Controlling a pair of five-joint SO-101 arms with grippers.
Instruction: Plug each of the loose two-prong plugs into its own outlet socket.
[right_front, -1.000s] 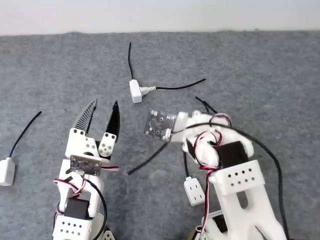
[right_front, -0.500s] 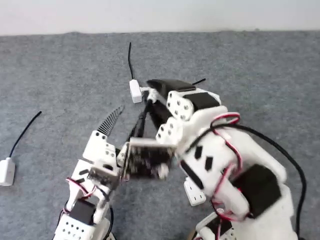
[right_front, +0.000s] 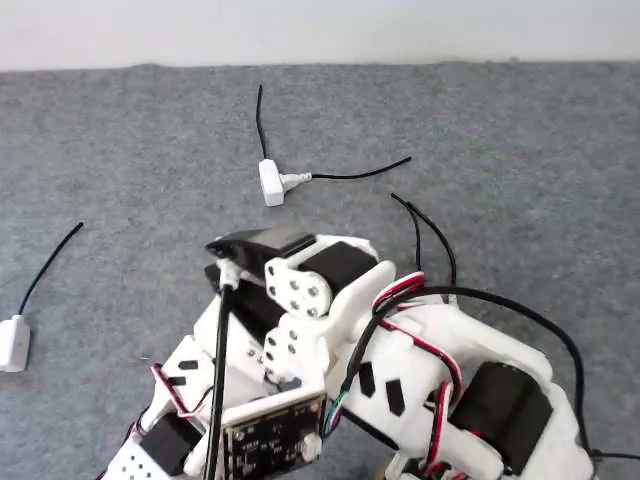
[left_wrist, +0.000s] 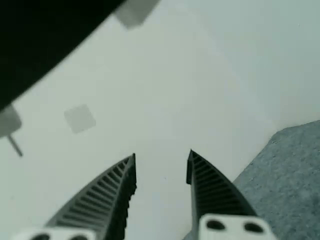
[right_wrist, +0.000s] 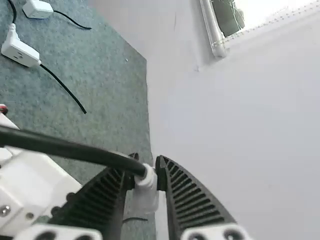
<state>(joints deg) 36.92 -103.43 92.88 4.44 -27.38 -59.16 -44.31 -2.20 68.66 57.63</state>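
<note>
At lower centre of the high view, the right hand (right_front: 228, 258) is clamped on a white plug (right_wrist: 145, 187), held high over the table (right_front: 520, 150) with its black cord (right_front: 219, 360) trailing down-frame. A white block (right_front: 12, 343) — likely a socket — lies well apart at the left edge, leftward and lower than that hand. The left hand (left_wrist: 161, 156) stands narrowly open, empty — the right arm looks the nearer.
</note>
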